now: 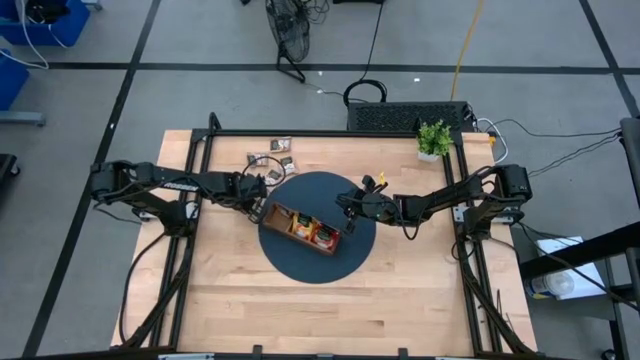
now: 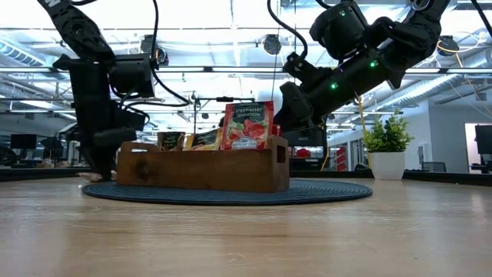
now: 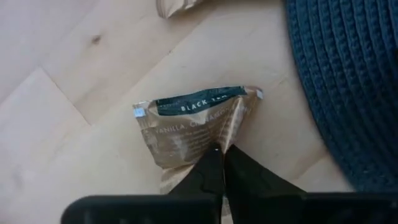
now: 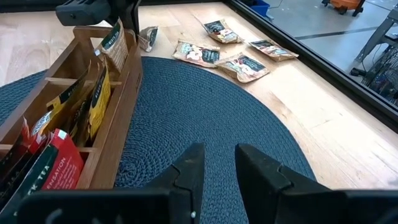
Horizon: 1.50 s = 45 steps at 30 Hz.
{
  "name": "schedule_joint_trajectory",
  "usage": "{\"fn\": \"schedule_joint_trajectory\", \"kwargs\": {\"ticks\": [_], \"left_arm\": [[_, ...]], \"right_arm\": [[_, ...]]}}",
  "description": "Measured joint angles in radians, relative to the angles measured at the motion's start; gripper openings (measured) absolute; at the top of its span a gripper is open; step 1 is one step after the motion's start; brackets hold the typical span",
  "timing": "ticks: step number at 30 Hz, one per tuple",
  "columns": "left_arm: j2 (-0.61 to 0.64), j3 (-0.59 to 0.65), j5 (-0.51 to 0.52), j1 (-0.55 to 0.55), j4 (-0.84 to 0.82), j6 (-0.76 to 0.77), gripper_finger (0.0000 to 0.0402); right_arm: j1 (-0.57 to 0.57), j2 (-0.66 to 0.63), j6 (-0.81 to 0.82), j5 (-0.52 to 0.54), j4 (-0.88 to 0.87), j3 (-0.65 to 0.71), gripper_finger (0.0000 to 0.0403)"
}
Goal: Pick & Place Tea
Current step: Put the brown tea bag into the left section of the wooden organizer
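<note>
Pressed together, the jaws of the left gripper (image 3: 221, 163) pinch the lower edge of a light brown sachet (image 3: 196, 127), which lies crumpled on the bare wooden table (image 1: 400, 290) just beside the rim of the round blue mat (image 1: 355, 250). Its label reads "BLACK TEA" on a dark green band. Jaws of the right gripper (image 4: 217, 163) stand partly spread with nothing between them, hovering over the mat beside the wooden tray (image 1: 285, 228). That tray sits on the mat and already holds sachets: red ones (image 4: 53, 171) at one end, orange and yellow ones (image 4: 99, 93) in the middle, and one light brown one (image 4: 114, 43) at the far end. From table level a red strawberry sachet (image 2: 247, 125) stands upright above the tray wall. Four further brown-and-white sachets (image 4: 239, 53) lie loose on the table beyond the mat, near the back edge. A small potted plant (image 1: 434, 139) stands at the table's far right corner, well apart from both arms.
</note>
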<state>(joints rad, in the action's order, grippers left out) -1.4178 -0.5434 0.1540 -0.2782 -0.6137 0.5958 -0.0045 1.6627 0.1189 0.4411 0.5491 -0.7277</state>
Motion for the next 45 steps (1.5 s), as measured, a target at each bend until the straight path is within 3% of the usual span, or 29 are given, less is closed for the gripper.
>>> {"fn": "schedule_joint_trajectory", "kwargs": {"ticks": [6, 11, 13, 15, 17, 20, 24, 28, 37, 45], "left_arm": [[0.075, -0.074, 0.032, 0.053, -0.162, -0.101, 0.0005], [0.213, -0.214, 0.177, 0.133, -0.279, -0.132, 0.0004], [0.270, -0.229, 0.188, 0.179, -0.256, -0.185, 0.0004], [0.318, -0.226, 0.163, 0.220, -0.121, -0.277, 0.0003], [0.357, -0.198, 0.081, 0.255, 0.033, -0.408, 0.0003], [0.385, -0.157, -0.147, 0.294, 0.258, -0.610, 0.0003], [0.388, -0.117, -0.429, 0.291, 0.487, -0.724, 0.0004], [0.367, -0.079, -0.623, 0.275, 0.573, -0.784, 0.0003], [0.303, -0.042, -0.745, 0.206, 0.693, -0.809, 0.0005], [0.291, -0.041, -0.816, 0.208, 0.696, -0.770, 0.0006]], "right_arm": [[0.000, 0.000, 0.000, 0.000, 0.000, 0.000, 0.0077], [0.000, 0.000, 0.000, 0.001, 0.005, 0.000, 0.0077], [0.000, 0.000, -0.009, 0.001, 0.013, 0.000, 0.0077], [0.000, 0.000, -0.027, 0.001, 0.032, 0.000, 0.0077], [0.000, 0.000, -0.049, 0.000, 0.075, 0.000, 0.0077], [0.001, 0.000, -0.089, -0.014, 0.183, 0.000, 0.0077], [-0.003, 0.000, -0.103, -0.217, 0.314, -0.005, 0.0078], [0.008, 0.012, -0.132, -0.342, 0.321, -0.058, 0.0087], [0.079, 0.159, -0.329, -0.545, 0.322, -0.277, 0.0150], [0.084, 0.248, -0.394, -0.578, 0.303, -0.373, 0.0166]]}}
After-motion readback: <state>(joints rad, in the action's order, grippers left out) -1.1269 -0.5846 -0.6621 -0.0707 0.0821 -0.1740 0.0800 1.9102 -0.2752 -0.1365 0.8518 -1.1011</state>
